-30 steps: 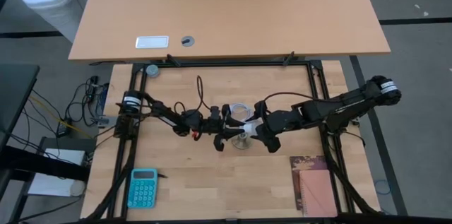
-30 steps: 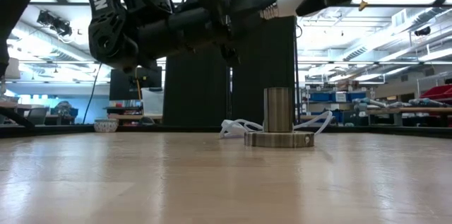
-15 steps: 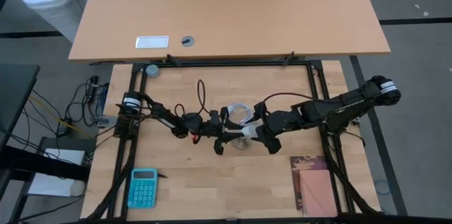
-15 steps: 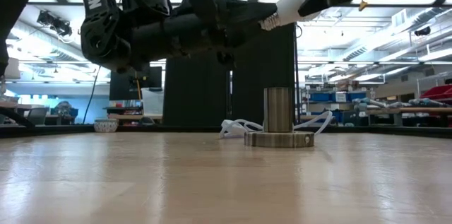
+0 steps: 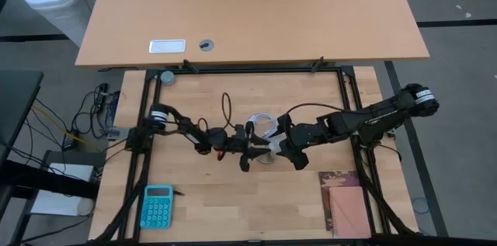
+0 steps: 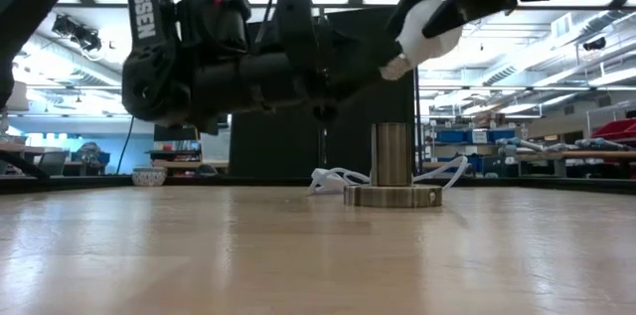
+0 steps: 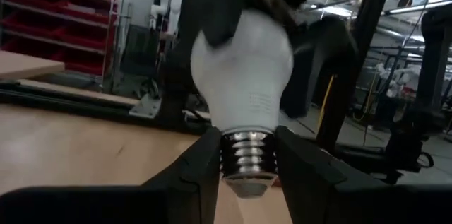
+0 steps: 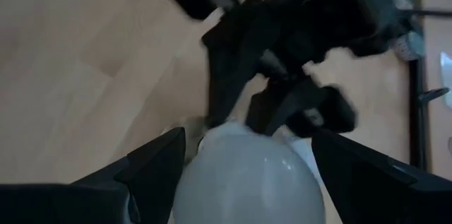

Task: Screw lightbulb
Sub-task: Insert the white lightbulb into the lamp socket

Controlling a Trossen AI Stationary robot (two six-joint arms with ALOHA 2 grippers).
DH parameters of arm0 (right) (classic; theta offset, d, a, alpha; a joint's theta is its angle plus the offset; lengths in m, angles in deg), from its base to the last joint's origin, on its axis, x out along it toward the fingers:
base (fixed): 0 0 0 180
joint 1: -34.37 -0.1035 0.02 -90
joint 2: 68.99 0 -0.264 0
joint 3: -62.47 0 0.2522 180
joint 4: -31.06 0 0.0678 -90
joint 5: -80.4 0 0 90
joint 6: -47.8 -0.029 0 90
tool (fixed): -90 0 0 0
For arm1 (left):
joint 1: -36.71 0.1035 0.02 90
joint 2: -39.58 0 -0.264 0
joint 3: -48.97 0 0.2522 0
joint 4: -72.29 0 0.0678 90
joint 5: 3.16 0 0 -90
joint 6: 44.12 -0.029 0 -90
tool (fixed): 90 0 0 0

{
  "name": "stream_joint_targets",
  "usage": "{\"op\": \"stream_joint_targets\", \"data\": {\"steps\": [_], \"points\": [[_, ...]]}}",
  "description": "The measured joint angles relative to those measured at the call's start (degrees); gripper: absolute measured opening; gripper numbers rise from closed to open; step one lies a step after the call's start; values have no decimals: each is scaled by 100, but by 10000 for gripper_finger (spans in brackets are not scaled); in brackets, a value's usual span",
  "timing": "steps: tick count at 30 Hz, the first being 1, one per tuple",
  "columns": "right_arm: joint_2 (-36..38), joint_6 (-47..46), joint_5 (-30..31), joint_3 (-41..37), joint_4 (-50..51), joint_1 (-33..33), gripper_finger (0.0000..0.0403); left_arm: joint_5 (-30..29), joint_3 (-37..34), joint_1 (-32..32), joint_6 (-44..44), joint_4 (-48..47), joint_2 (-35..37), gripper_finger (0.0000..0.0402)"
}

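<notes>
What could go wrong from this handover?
Both grippers grip the lightbulb above the table: the right gripper on the globe, the left gripper on the screw base. Any pull apart could stress the bulb. An early release could drop it. It hangs tilted, off the socket, so it might cross-thread.

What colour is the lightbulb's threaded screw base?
Silvery grey metal under the white pear-shaped lightbulb; clearest in the left wrist view.
</notes>
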Motion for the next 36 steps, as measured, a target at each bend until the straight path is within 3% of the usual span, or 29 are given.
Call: {"op": "stream_joint_targets", "data": {"steps": [20, 27, 31, 36], "points": [[-8, 9, -152, -7, 243, 237, 307, -114, -139, -37, -208, -61, -47, 131], [-509, 70, -265, -9, 149, 269, 307, -332, -186, -32, -332, -90, -47, 131], [-839, 130, 136, -11, 120, 291, 307, -438, -195, -30, -332, -284, -47, 131], [-1059, 135, 141, -11, 84, 317, 307, -535, -199, -30, -332, -525, -47, 131]]}}
